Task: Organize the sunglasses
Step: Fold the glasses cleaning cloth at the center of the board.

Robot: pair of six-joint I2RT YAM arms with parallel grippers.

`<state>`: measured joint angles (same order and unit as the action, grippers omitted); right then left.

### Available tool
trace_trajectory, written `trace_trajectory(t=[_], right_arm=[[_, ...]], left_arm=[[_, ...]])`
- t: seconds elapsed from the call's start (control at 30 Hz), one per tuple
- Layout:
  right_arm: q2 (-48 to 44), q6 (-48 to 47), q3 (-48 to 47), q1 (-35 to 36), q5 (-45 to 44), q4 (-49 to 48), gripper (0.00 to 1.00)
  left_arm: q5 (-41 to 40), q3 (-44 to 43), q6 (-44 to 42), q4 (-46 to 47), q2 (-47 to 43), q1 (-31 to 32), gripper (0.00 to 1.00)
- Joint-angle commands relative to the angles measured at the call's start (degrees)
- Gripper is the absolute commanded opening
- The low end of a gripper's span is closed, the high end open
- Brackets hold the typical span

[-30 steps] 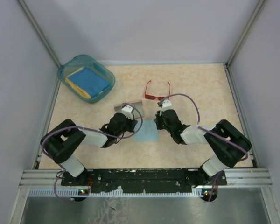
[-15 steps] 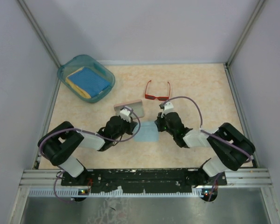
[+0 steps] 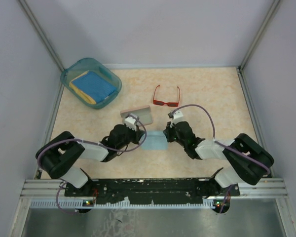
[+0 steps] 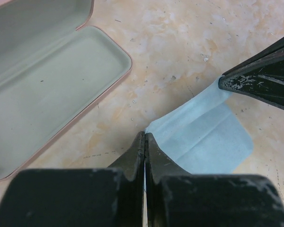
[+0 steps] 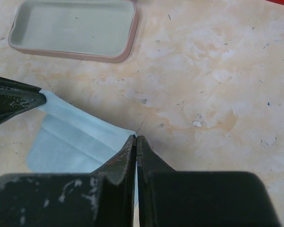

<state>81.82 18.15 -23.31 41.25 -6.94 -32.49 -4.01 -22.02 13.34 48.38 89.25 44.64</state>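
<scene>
- The sunglasses [image 3: 166, 97] lay on the desk [image 3: 212, 94] just past its middle toward the far edge, red arms unfolded and pointing at that edge, with nothing touching them.
- The left gripper [image 4: 145, 139] had its fingers pressed together on one corner of a light blue cloth [image 4: 203, 137], near the middle of the desk.
- The right gripper [image 5: 136, 140] was likewise clamped on another corner of the cloth, the two black tips facing each other across it.
- The cloth lay partly flat on the desk, with a crease running across it between the two pinched corners.
- A pink case [image 3: 137, 114] sat open beside the cloth on its far side, pale lining up, left of the sunglasses and apart from them.
- A clear teal tub [image 3: 69, 74] stood at the far left corner, holding what looked like a blue cloth [image 3: 93, 83] over something yellow; the overhead view was too small to be sure.
</scene>
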Motion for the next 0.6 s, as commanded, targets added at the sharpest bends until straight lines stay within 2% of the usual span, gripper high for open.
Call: trace_trajectory(t=[0.0,0.57], right_arm=[[-3.04,-0.57,0.84,1.12,-1.91,-0.65,0.0],[-6.92,-0.53,3.13,3.45,-2.52,1.9,0.0]], left_arm=[[0.72,1.09,0.93,-0.32,-2.24,0.57,0.0],[-2.73,2.76,3.39,-1.16,-3.5,4.61,0.0]])
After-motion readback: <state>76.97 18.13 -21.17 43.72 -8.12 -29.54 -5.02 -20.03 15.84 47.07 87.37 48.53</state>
